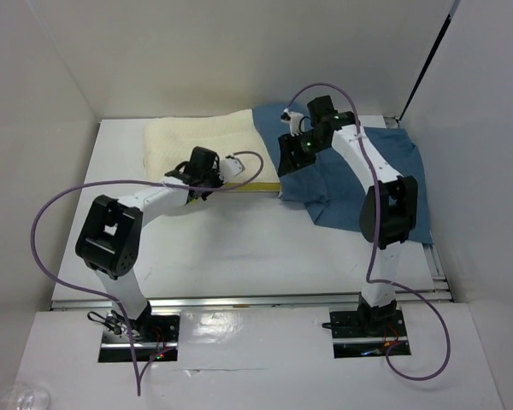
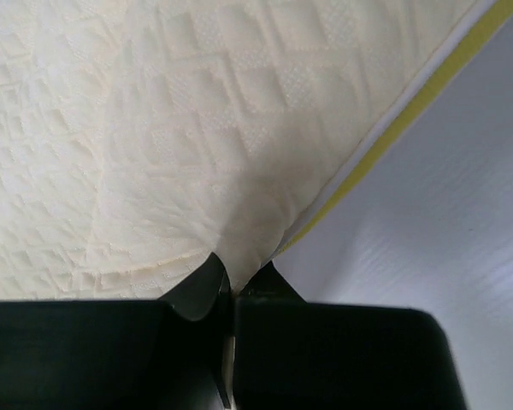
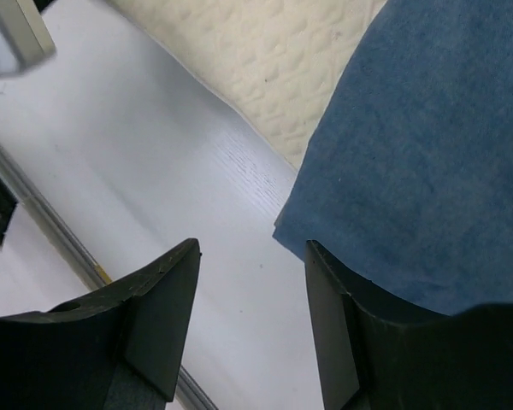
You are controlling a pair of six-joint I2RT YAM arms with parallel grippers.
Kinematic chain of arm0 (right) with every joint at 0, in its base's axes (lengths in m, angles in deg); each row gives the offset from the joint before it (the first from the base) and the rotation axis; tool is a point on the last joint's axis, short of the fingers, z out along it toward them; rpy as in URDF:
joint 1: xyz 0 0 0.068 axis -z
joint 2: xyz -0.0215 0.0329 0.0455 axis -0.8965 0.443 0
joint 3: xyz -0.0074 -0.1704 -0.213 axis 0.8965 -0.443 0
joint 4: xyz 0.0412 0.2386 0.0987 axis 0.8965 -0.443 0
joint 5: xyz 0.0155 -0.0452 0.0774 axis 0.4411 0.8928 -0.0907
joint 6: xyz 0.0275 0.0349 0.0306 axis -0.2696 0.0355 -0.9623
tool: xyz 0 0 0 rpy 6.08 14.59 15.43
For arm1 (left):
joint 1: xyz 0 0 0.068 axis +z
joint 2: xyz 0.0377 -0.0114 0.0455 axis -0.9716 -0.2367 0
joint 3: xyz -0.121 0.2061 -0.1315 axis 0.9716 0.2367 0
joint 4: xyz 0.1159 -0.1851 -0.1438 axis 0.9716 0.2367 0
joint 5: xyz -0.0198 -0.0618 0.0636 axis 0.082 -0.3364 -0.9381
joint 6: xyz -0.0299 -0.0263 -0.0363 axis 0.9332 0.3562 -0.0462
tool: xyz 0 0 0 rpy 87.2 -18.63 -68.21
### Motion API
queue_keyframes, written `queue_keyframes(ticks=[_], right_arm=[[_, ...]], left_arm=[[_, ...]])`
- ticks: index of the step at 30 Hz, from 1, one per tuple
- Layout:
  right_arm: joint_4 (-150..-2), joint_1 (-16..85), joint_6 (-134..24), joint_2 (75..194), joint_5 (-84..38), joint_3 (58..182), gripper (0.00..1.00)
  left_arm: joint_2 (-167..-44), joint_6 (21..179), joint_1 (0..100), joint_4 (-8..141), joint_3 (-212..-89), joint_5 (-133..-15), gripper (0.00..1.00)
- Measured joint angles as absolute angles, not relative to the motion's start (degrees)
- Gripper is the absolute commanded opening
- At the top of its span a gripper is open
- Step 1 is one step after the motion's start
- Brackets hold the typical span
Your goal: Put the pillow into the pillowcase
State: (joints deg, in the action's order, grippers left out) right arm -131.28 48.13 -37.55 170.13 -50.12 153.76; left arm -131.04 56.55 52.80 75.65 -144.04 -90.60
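One pillow, cream and quilted, lies flat at the far left-centre of the white worktop. One yellow band runs along its near edge. One blue pillowcase lies wrinkled at the far right, and its left end lies over the pillow's right end. There are two arms, each trailing one purple cable, which makes two cables. The left hand is pressed together, pinching a pucker of the pillow's fabric just beside the band. The right hand is spread over the pillowcase's near-left corner and holds nothing, with bare worktop between its fingers.
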Motion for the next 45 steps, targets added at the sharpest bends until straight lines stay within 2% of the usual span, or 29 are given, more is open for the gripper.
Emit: queue_keyframes(ticks=[10,16,24,38,45], right_arm=[[-118.7,42.3,-32.0,153.9,-35.2,141.5,0.61],[-116.6,36.5,-30.7,152.6,-23.2,139.2,0.58],[-115.6,36.6,-31.0,152.1,-8.3,136.7,0.58],[-113.3,37.2,-32.2,141.6,-9.3,134.0,0.57],[-114.5,39.3,-33.2,143.3,-9.6,134.0,0.57]], left_arm=[[-131.1,65.3,54.4,96.9,-160.4,-78.2,0.0],[-131.1,68.9,55.5,104.3,-168.6,-74.4,0.0],[-131.2,69.6,56.1,107.5,-171.7,-73.0,0.0],[-132.0,71.0,56.0,107.9,-171.7,-72.4,0.0],[-133.7,71.0,56.0,108.7,-172.8,-71.7,0.0]])
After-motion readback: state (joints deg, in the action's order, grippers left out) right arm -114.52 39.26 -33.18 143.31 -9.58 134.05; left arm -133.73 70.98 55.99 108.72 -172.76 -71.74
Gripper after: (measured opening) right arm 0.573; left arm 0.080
